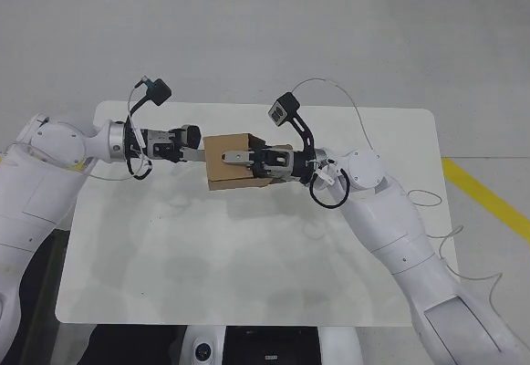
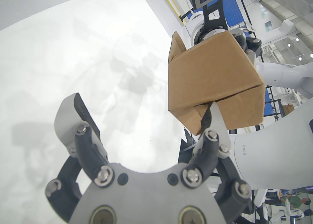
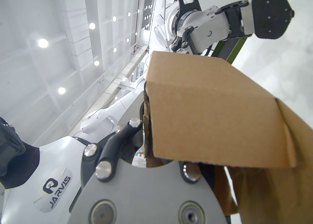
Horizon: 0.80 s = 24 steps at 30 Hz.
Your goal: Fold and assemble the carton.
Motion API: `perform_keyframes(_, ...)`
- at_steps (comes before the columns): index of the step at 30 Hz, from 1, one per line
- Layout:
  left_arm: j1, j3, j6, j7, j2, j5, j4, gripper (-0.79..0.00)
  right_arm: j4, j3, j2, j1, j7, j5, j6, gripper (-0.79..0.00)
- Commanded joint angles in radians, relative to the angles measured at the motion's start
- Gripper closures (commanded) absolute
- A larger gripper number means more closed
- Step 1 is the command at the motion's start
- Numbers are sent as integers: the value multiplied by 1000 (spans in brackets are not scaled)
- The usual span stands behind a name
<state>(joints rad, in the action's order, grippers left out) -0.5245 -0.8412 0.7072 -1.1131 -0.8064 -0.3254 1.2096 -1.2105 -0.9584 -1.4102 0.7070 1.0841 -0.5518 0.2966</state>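
Carton (image 1: 219,173): squared up, gripped by right claw (image 1: 239,158) above table (image 1: 246,274). One end's flaps folded, seam gaping; closing judged outstanding. Left claw (image 2: 145,102) spread wide, one fingertip touching seam.

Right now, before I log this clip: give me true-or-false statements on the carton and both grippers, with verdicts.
1. One jaw of the left gripper touches the carton at its end seam. True.
2. The carton is a flat, unfolded sheet. False: it is folded into a box shape.
3. The left jaws stand wide open. True.
4. A person's hand holds the carton. False: the right gripper holds it.
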Motion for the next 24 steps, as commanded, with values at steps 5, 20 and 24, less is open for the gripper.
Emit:
perform_keyframes(5, -1, 16, 20, 21, 7, 5, 17, -785, -15, -2, 1, 12, -24, 7, -3, 0)
perform_keyframes(20, 11, 24, 57, 58, 29, -11, -17, -785, -58, -47, 16, 53, -85, 75, -40, 0)
perform_keyframes(24, 12, 18, 70, 70, 32, -3, -19, -785, -61, -51, 18, 56, -106, 98, -50, 0)
